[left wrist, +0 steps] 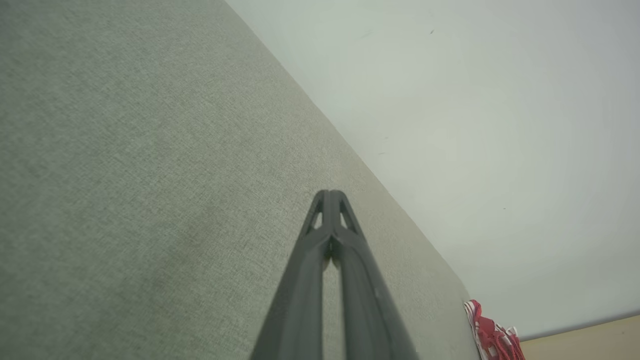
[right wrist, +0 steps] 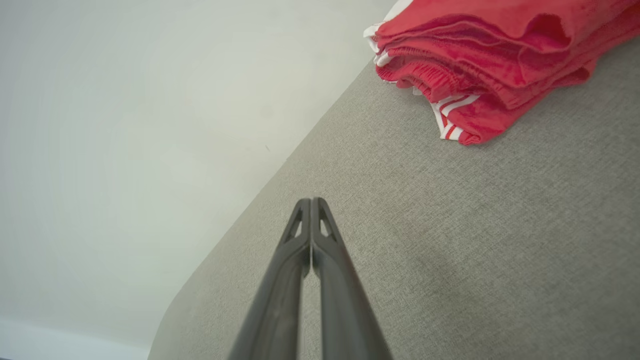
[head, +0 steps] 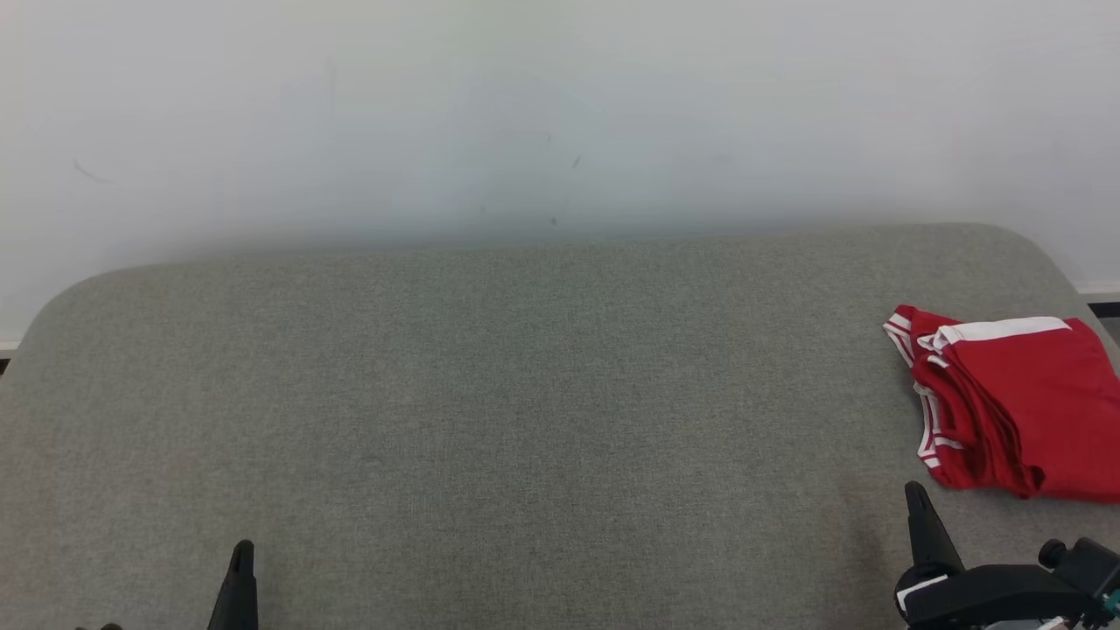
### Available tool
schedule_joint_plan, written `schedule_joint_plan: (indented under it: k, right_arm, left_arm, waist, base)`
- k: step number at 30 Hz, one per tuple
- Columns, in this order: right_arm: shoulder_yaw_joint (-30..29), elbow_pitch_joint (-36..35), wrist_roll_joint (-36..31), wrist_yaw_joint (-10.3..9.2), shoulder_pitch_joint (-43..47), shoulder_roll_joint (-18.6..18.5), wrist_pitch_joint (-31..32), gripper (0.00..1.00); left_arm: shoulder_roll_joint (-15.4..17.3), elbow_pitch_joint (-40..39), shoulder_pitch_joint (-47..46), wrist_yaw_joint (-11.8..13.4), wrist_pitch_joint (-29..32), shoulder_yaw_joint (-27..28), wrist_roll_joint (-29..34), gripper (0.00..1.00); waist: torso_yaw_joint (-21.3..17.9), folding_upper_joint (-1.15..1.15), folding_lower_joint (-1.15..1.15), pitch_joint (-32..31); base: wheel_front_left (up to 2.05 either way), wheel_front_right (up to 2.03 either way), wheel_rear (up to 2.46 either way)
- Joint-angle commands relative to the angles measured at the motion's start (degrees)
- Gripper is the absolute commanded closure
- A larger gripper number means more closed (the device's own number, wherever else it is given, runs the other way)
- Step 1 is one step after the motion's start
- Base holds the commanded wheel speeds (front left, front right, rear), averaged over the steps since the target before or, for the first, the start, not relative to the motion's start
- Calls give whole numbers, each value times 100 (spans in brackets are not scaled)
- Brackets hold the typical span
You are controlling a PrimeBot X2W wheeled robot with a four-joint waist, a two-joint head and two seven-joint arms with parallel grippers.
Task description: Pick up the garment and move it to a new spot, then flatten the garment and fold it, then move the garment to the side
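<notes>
Grey woven-fabric table (head: 525,394) bears the folded red white-striped garment (head: 1024,411) at 3 o'clock, near the edge; placement looks done. Left gripper (head: 242,553) at 7 o'clock and right gripper (head: 915,494) at 5 o'clock have fingers pressed together, empty. Any retreat should rise clear of the folds to avoid snagging.

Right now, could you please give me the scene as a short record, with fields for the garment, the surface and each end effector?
garment: red with white stripes, folded in layers, lying near the surface's right edge
surface: grey fabric top with rounded corners, against a pale wall
left end effector: shut, holding nothing, over bare fabric
right end effector: shut, holding nothing, near the garment but apart from it
task stage: garment looks folded and set aside
</notes>
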Motion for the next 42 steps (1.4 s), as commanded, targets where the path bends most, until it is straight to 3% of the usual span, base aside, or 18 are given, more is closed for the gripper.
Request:
schedule_joint_plan:
  k: [1, 42]
  right_arm:
    - [-34, -97, 128, -5, -142, -3, 25, 100]
    - [-241, -435, 2483, -9, -162, 132, 527, 100]
  left_arm:
    - [15, -92, -164, 0, 26, 19, -127, 100]
    - [-15, -115, -487, 1, 681, 41, -2538, 100]
  waist:
    - [0, 0, 0, 2]
    - [-18, 0, 0, 127]
  base:
    - [0, 0, 0]
    - [0, 0, 0]
